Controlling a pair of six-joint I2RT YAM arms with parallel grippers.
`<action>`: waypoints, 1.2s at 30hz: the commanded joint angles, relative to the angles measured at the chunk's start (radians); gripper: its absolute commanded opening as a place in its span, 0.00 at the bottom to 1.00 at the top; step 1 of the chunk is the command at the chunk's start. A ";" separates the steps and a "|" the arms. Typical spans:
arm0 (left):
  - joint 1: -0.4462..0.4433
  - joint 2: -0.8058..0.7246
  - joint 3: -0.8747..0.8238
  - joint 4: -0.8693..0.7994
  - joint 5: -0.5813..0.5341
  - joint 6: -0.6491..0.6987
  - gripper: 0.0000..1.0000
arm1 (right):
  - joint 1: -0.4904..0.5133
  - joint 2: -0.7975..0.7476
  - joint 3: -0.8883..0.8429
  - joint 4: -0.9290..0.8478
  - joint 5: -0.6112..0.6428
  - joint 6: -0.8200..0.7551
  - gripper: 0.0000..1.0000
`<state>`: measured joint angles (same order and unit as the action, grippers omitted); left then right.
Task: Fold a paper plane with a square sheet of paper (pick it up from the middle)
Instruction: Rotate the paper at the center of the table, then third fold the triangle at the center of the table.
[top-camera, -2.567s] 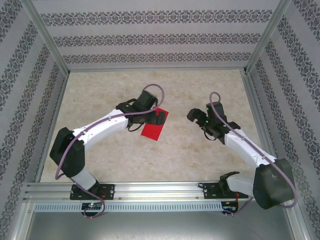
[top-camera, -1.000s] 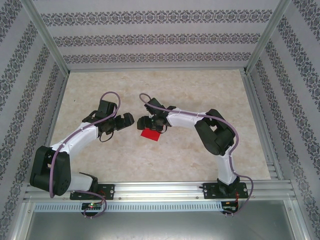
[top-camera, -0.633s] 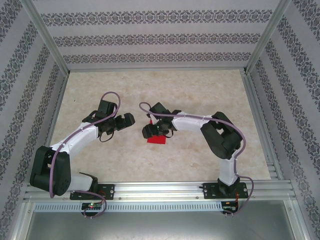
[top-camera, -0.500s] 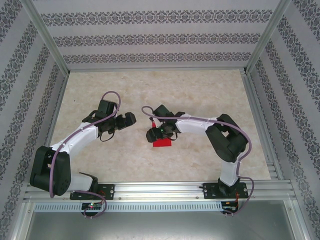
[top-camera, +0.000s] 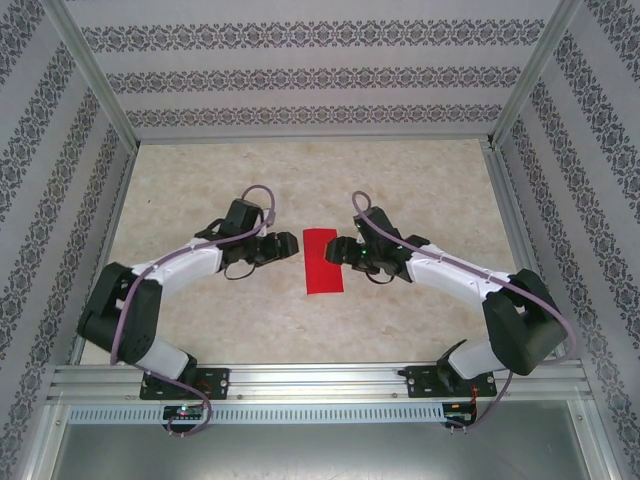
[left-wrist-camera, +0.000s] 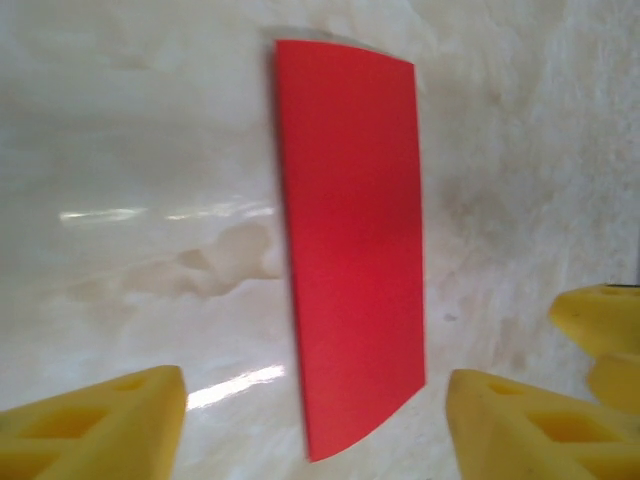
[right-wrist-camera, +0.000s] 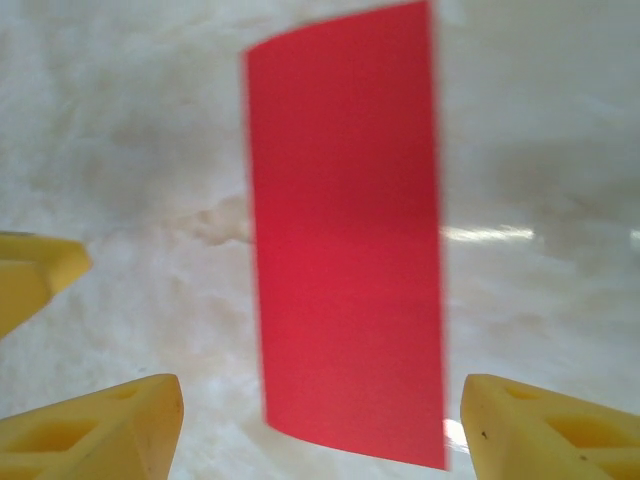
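The square sheet of paper is bright red and lies flat on the table as a narrow upright rectangle; it has no paper plane shape. My left gripper sits just left of its upper part, open, with the sheet ahead of its yellow fingers. My right gripper sits at the sheet's upper right edge, also open. In the right wrist view the sheet lies on the table beyond the fingertips. Neither gripper holds it.
The pale marbled table is boxed in by patterned walls and aluminium posts. A metal rail with both arm bases runs along the near edge. The two grippers face each other a sheet's width apart.
The right arm swung back to the right and left the red sheet lying flat as a long rectangle. The left gripper moved right, up to the sheet's left edge, and narrowed somewhat.
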<state>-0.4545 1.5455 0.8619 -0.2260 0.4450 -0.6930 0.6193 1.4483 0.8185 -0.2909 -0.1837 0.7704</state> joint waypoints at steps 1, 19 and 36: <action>-0.050 0.068 0.075 0.083 0.054 -0.011 0.58 | -0.002 -0.008 -0.035 0.025 -0.004 0.100 0.72; -0.116 0.366 0.289 -0.057 -0.030 0.013 0.35 | -0.008 0.058 -0.078 0.067 -0.069 0.136 0.66; -0.116 0.382 0.227 -0.071 -0.139 0.040 0.36 | 0.023 0.077 -0.045 -0.017 -0.061 0.159 0.66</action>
<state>-0.5655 1.9228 1.1236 -0.2535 0.3862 -0.6815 0.6292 1.5093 0.7490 -0.2874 -0.2489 0.9089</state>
